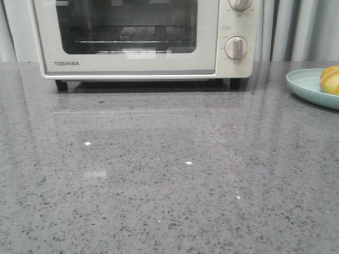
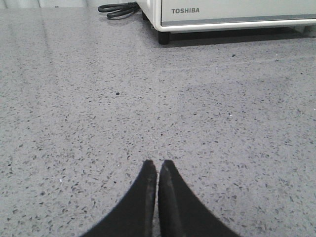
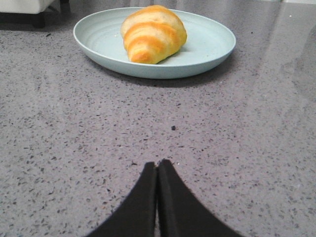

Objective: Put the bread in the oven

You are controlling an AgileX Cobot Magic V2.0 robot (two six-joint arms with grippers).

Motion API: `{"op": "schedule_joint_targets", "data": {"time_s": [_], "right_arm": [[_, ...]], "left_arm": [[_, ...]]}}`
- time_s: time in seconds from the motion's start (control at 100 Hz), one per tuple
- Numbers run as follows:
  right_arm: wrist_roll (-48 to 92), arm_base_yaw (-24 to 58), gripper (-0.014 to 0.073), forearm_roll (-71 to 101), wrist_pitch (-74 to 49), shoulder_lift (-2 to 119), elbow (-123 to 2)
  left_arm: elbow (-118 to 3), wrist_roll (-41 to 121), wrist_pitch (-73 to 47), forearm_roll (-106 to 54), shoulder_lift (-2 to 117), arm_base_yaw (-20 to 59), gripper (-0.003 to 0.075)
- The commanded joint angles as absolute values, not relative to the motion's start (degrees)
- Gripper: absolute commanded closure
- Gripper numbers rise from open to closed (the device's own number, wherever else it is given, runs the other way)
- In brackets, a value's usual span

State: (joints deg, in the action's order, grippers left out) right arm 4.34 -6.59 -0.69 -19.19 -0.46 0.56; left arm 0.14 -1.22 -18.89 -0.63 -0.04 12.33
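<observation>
The bread (image 3: 153, 33), a golden-orange croissant-shaped roll with cream stripes, lies on a pale blue plate (image 3: 207, 49). In the front view the bread (image 1: 330, 79) and the plate (image 1: 306, 84) sit at the right edge. The cream-white Toshiba oven (image 1: 143, 63) stands at the back of the table with its glass door shut; its lower corner shows in the left wrist view (image 2: 232, 15). My right gripper (image 3: 157, 165) is shut and empty, over the table, well short of the plate. My left gripper (image 2: 157, 165) is shut and empty, over bare table, far from the oven. Neither gripper shows in the front view.
The grey speckled countertop (image 1: 159, 180) stretches in front of the oven. Two round knobs (image 1: 236, 47) are on the oven's right side. A black coiled cable (image 2: 118, 9) lies beside the oven's left foot. Pale curtains (image 1: 296, 29) hang behind.
</observation>
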Motion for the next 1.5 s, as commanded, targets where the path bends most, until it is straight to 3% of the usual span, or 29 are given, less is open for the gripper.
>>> {"op": "schedule_joint_targets", "data": {"time_s": [0.0, 0.65, 0.8, 0.89, 1.03, 1.33, 1.49], "right_arm": [[4.6, -7.0, 0.0641, -0.4, -17.8, -1.6, 2.1], [4.6, -7.0, 0.0641, -0.4, -17.8, -1.6, 2.1], [4.6, -7.0, 0.0641, -0.4, -10.7, -1.6, 2.1], [4.0, -7.0, 0.0641, 6.3, -0.7, -1.6, 2.1], [4.0, -7.0, 0.0641, 28.7, 9.2, -1.6, 2.1], [4.0, -7.0, 0.0641, 40.9, 0.6, -1.6, 2.0], [4.3, -7.0, 0.0641, 42.3, -1.5, -1.6, -2.1]], "left_arm": [[1.4, -1.5, -14.9, -0.9, -1.7, 12.2, 0.0741], [1.4, -1.5, -14.7, 1.2, -1.7, 12.2, 0.0741], [1.4, -2.1, -13.5, 0.7, -1.7, 12.2, 0.0741], [1.4, -3.6, -7.6, -7.0, -1.7, 12.2, 0.0741], [1.4, -3.7, 3.2, -34.0, -1.7, 12.2, 0.0742], [0.8, -3.7, 8.6, -53.5, -1.7, 12.2, 0.0741], [-2.4, -2.7, 6.1, -48.0, -1.6, 12.3, 0.0741]]}}
